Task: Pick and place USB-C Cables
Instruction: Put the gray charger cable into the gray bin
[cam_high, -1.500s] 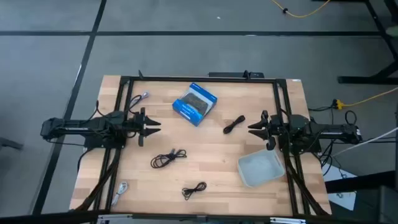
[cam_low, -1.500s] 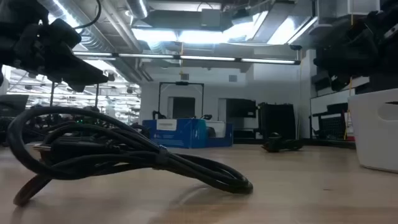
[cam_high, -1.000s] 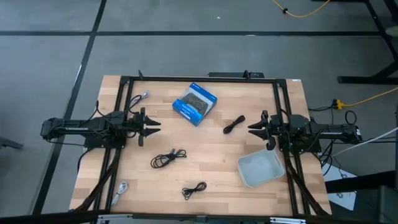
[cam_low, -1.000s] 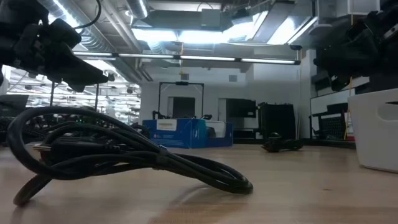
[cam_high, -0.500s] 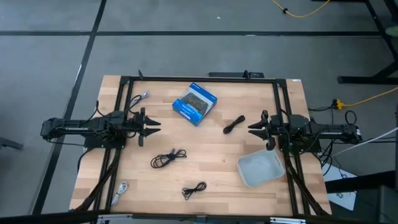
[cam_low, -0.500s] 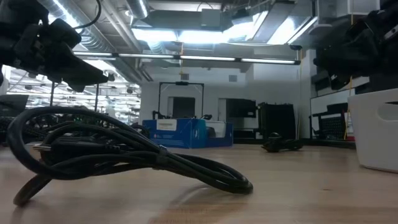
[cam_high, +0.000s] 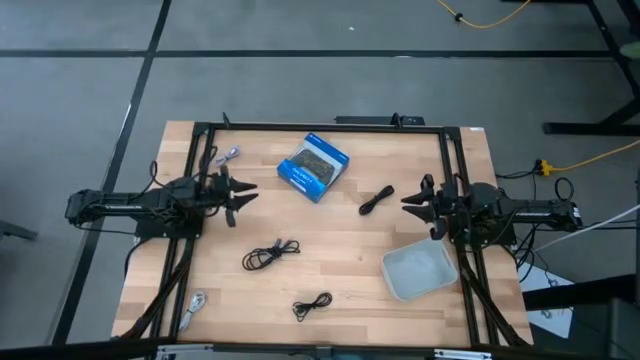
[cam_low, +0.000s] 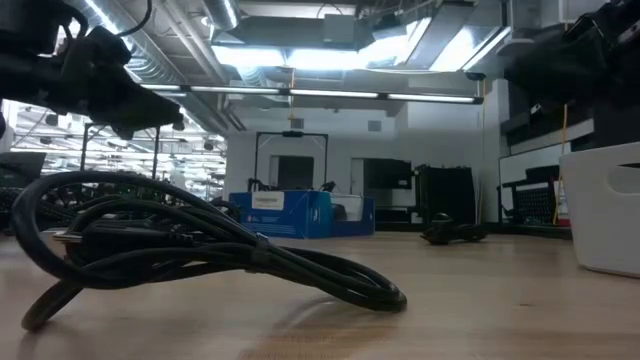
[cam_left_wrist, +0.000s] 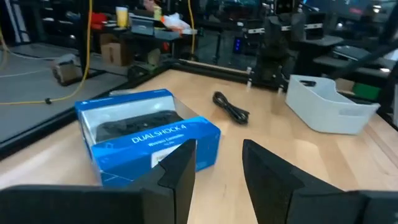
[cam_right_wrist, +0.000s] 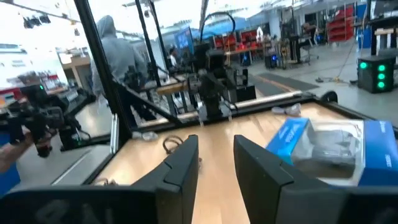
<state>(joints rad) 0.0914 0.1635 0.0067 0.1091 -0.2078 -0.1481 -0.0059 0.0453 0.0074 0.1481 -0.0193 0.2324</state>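
With nothing yet picked, five cables are lying loose — black ones at centre right (cam_high: 376, 201), centre (cam_high: 270, 254) and lower centre (cam_high: 312, 305), pale ones at upper left (cam_high: 226, 156) and lower left (cam_high: 194, 302) — while the left gripper (cam_high: 244, 194) and right gripper (cam_high: 407, 204) are hanging parted and empty at opposite sides of the table, the right one near the bin (cam_high: 419, 272), presumably the cables' destination.

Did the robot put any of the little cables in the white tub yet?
Not yet. The white tub looks empty. Nothing is in hand: the left hand and right hand are both open, holding nothing, at the table's sides. All five cables are left on the wood: three black ones and two pale ones.
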